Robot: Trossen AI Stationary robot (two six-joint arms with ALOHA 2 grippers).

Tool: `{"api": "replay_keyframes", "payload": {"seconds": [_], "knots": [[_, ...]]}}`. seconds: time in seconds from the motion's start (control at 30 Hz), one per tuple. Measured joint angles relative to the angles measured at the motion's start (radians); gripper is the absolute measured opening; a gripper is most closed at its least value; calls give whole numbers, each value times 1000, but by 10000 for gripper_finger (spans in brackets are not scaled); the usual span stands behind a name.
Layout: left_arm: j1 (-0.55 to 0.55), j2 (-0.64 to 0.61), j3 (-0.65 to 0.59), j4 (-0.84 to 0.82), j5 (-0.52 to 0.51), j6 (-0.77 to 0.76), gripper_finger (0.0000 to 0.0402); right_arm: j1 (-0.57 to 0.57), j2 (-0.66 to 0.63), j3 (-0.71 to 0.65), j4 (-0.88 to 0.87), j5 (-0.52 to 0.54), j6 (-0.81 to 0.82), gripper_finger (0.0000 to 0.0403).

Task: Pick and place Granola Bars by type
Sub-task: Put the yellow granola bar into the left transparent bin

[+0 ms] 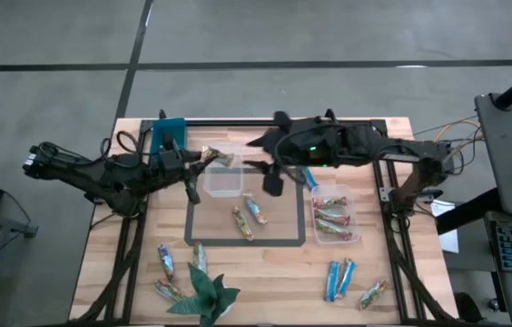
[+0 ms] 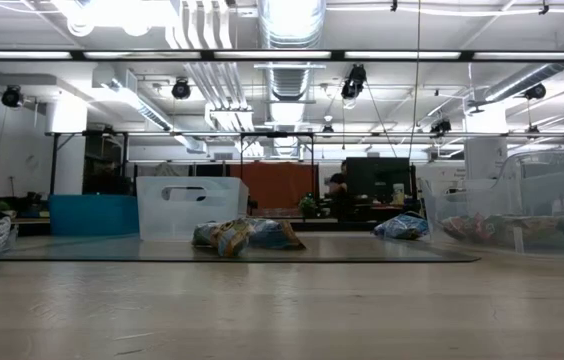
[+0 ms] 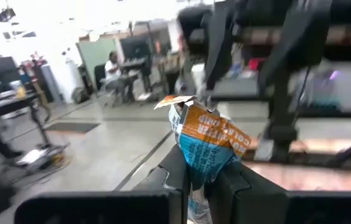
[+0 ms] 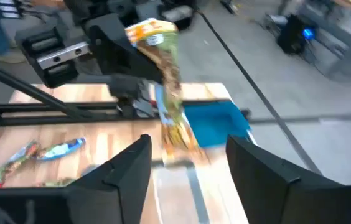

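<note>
1. My left gripper [image 3: 200, 177] is clamped on the end of a brown-and-gold granola bar [image 3: 208, 142], which it holds up in the air above the far side of the table. In the high view the bar [image 1: 218, 157] hangs over the far part of the clear tub [image 1: 223, 181]. The pinch takes only the crinkled wrapper end, so I judge a quick swing could slide the bar out.

2. My right gripper [image 4: 188, 163] stands spread, with nothing between its fingers [image 4: 129, 171]. The bar [image 4: 163, 87] sits just ahead of that gap. If I pull this arm back carelessly, a finger could clip the hanging bar and knock it loose.

3. Both arms meet closely over the table's far-middle part. I see that as the main hazard, because a retreat on crossing paths could bump wrist against wrist.

4. The clear tub under the bar looks light. A low pass or a drop onto its rim could tip or shove it off its spot.

5. The right-hand tub [image 1: 332, 218] already holds several reddish bars. If this bar goes into the wrong tub, the sort is spoiled.

6. Two bars [image 1: 248, 217] lie inside the dark frame [image 1: 190, 218]. Others are scattered near the front edge beside the green leafy plant [image 1: 204, 295]. A dropped bar falling among them would be harder to regrasp.
</note>
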Motion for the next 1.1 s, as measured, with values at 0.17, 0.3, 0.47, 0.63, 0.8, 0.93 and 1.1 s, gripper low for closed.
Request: {"api": "replay_keyframes", "payload": {"seconds": [0.17,0.3,0.47,0.63,0.8,0.93,1.1], "knots": [[84,60,128,-210,13,-1,16,-2,-86,-19,-102,21,38,209],[174,142,280,-473,75,-9,15,0,-149,-43,-101,31,36,207],[292,270,476,-779,142,3,6,0,-222,-75,-99,34,9,206],[395,388,611,-985,191,70,4,0,-292,-134,-73,31,6,206],[473,480,649,-1087,259,113,3,0,-343,-208,-39,28,4,206],[511,540,640,-1120,272,165,2,0,-375,-266,-33,14,6,206],[555,632,639,-1138,289,232,2,2,-418,-334,33,-56,20,206]]}}
